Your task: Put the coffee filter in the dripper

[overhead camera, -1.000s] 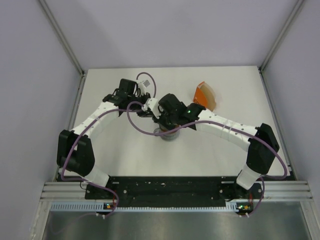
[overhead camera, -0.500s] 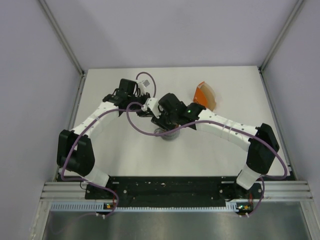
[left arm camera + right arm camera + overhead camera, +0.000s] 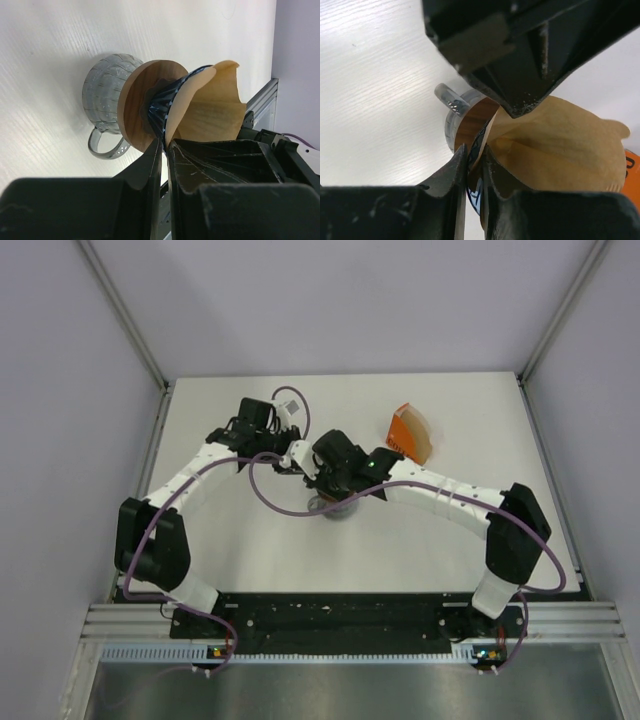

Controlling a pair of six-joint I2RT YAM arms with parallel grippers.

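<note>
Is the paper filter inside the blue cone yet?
Partly in. The paper filter sits opened in the mouth of the blue cone, with its top edge sticking out past the rim.

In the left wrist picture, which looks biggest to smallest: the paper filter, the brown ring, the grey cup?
1. The coffee filter and brown ring: look alike, filter nearer the camera.
2. The grey cup.

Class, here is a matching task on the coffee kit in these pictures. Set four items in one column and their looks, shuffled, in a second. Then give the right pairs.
Items
1. coffee filter
2. dripper
3. handled cup
4. flat ring

Looks
A. grey and see-through
B. dark blue, ribbed
C. brown wood
D. pale tan paper

Pairs: 1-D, 2-B, 3-A, 4-C
</note>
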